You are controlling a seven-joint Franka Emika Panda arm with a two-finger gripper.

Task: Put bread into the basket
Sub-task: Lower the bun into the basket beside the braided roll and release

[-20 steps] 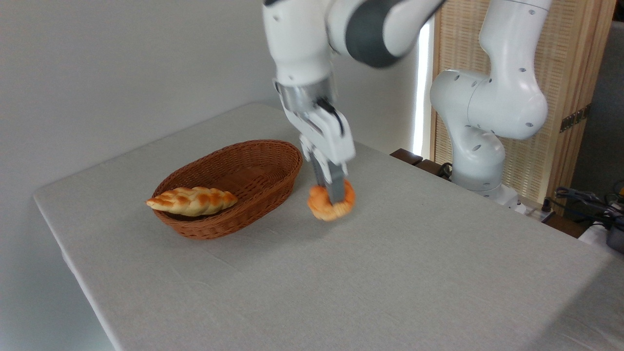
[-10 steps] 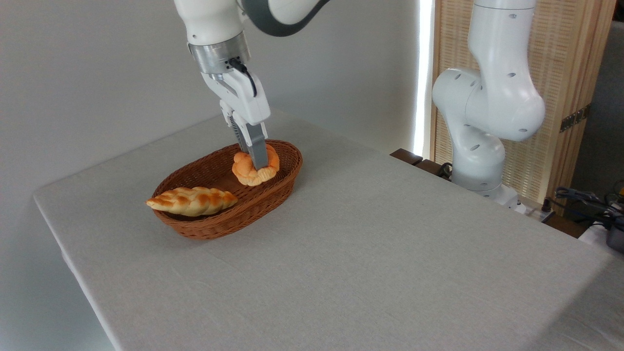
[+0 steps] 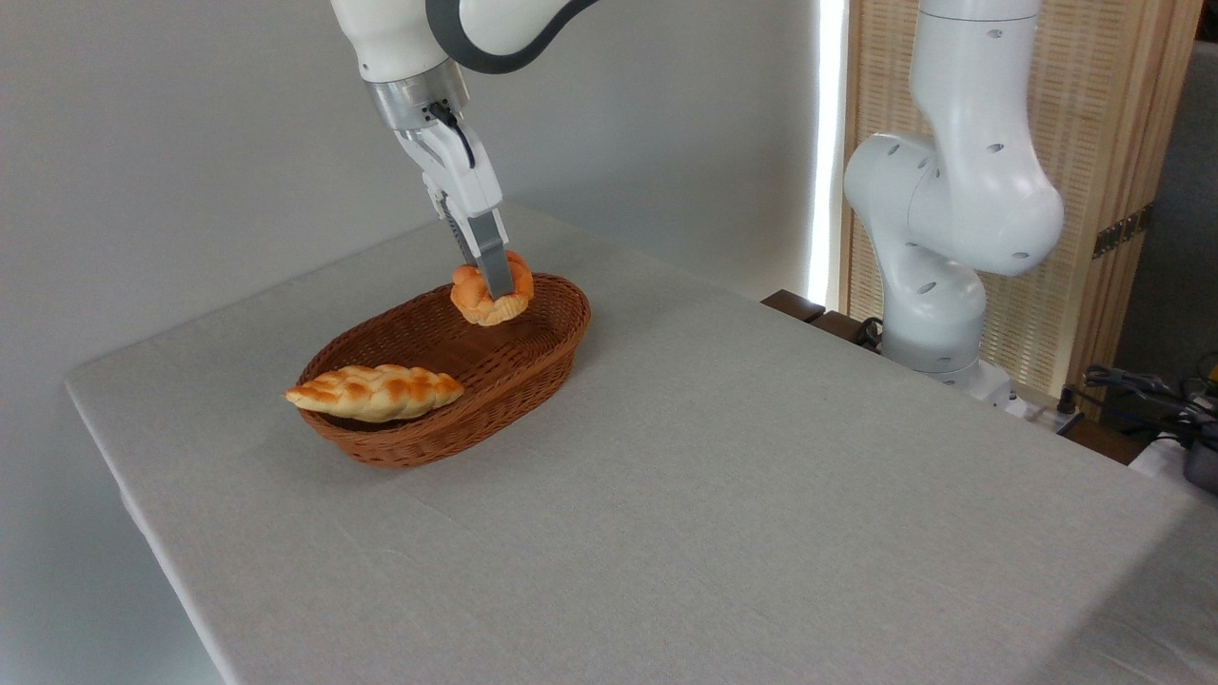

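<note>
The gripper is opening on the bread, its fingers easing off the bun's sides, letting it go above the basket at the rim's one o'clock end, the braided loaf resting at seven o'clock.

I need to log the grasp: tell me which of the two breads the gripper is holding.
The small round knotted bun, just being let go by the gripper above the basket. The long braided loaf lies untouched across the basket's near end.
</note>
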